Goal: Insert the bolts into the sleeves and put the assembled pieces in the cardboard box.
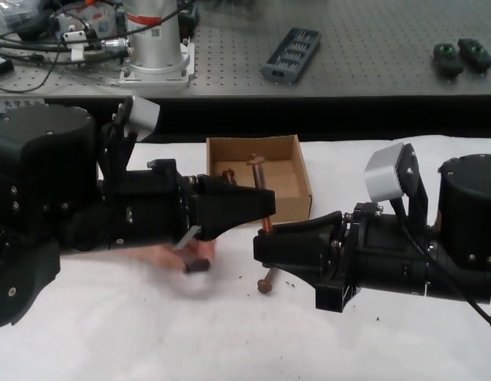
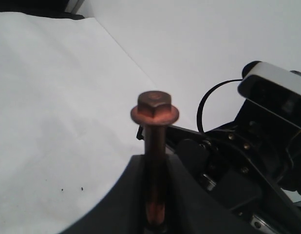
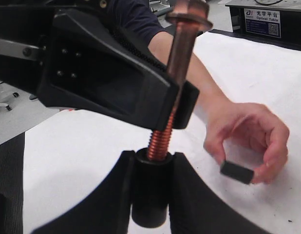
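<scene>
My left gripper is shut on a copper bolt, held upright with its hex head up. Directly under it, my right gripper is shut on a black sleeve. The bolt's threaded end stands in the sleeve's mouth. Both grippers meet just in front of the cardboard box, which holds two bolted pieces. Another loose bolt lies on the white cloth below the grippers. A person's hand holds a second black sleeve on the cloth, close to my left gripper.
The white cloth covers the bench, with free room at the front. Behind it runs a perforated metal table with a post, a blue rack, cables and two dark parts.
</scene>
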